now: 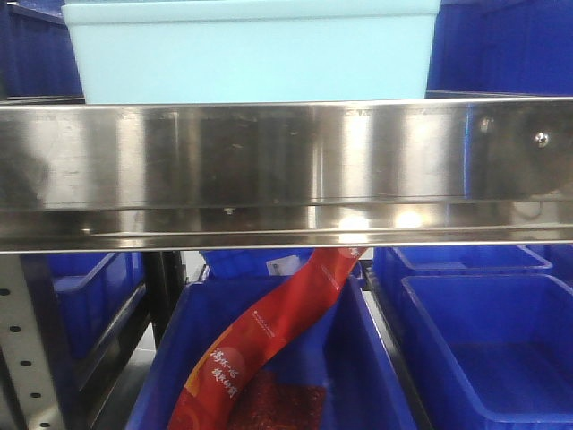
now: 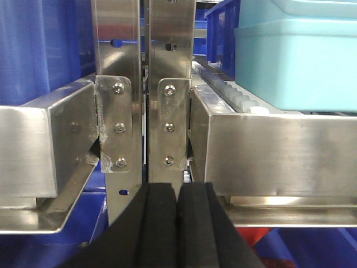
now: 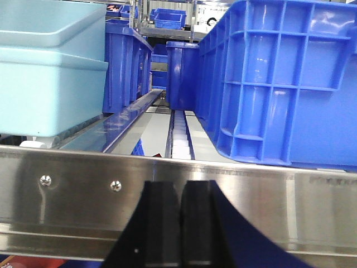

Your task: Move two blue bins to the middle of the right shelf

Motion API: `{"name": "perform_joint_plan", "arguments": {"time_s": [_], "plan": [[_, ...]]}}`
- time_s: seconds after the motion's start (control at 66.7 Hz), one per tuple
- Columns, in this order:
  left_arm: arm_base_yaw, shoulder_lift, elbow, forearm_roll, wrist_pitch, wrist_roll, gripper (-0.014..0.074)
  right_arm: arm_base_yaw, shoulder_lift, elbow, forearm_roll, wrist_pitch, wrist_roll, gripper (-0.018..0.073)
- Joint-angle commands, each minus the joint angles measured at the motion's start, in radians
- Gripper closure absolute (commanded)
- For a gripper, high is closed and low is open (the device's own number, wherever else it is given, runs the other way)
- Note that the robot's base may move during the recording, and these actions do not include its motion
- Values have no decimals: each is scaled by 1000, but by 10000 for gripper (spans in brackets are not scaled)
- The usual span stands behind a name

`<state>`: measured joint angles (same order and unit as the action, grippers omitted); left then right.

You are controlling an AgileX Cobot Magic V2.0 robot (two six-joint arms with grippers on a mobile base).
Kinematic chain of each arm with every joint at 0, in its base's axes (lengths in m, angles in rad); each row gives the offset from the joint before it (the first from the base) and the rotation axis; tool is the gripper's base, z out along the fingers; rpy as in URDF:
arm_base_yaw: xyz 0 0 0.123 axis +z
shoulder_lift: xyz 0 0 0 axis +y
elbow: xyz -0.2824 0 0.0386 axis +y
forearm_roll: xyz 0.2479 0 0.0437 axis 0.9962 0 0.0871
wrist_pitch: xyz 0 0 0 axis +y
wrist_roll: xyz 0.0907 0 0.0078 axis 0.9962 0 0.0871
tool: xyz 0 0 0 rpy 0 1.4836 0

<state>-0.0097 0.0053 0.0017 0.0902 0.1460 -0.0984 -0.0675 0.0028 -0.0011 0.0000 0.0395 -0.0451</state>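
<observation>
Pale blue bin (image 1: pixel 251 54): smooth, matt plastic. Front rail (image 1: pixel 286 166): shiny brushed steel, faintly scratched. Dark blue bin (image 3: pixel 284 84): glossy ribbed plastic. Gripper pads (image 2: pixel 159 223): matt black foam-like rubber.

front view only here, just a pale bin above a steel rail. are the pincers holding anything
Observer: No. The left pincer is shut on nothing, facing the rack uprights.
Operator: and the right one
Observer: The right pincer is shut too, empty, in front of the steel rail.
Operator: one pale bin or two
Observer: Two, nested: the wrist views show a second pale bin sitting inside the lower pale bin.
Operator: anything beside them
Observer: A dark blue ribbed bin stands to their right on that level.
</observation>
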Motion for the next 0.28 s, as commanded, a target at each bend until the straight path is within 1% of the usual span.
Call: {"name": "perform_joint_plan", "arguments": {"time_s": [0.0, 0.27], "plan": [[3, -5, -2, 5, -12, 5, 707, -7, -3, 1, 7, -22, -8, 726], [3, -5, -2, 3, -12, 5, 707, -7, -3, 1, 7, -22, -8, 726]]}}
